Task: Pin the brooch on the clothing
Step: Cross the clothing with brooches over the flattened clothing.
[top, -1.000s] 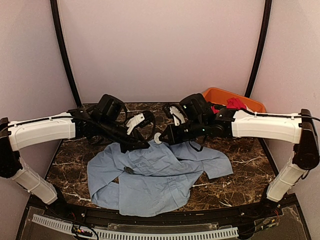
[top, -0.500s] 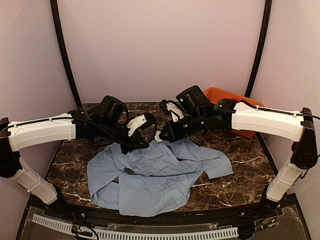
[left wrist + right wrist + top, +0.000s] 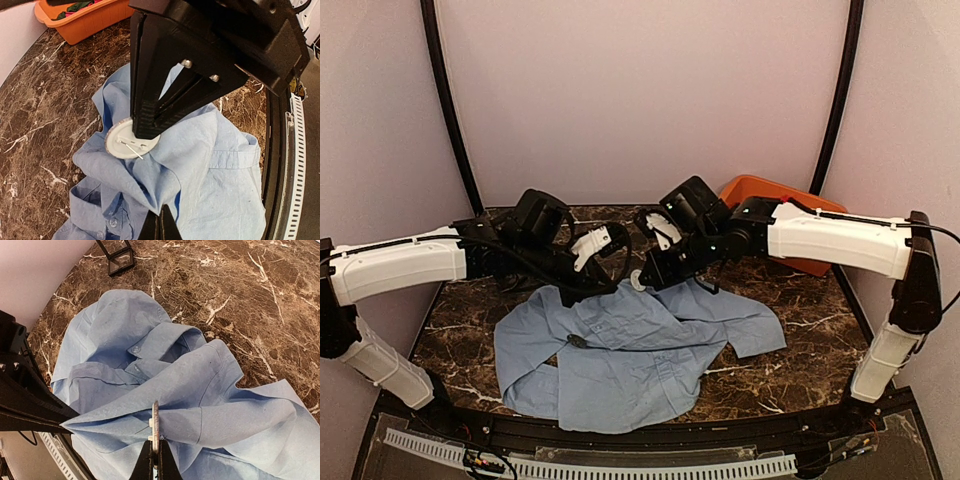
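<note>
The right end effector (image 3: 155, 459) pinches the brooch (image 3: 155, 424) on edge, its pin side facing the left end effector (image 3: 159, 224), which is clamped on a raised shirt (image 3: 215, 165) fold. The counter (image 3: 240, 290) shows beyond.

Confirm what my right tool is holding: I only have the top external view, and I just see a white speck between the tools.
Observer: The left wrist view shows the right tool shut on the brooch, its white back and pin wire facing that camera.
Operator: And the other arm?
Observer: The left tool pinches a raised fold of the blue shirt.
Operator: Is the brooch on the fabric?
Observer: In the right wrist view it stands edge-on at the fold's ridge; whether the pin has gone in, I cannot tell.
</note>
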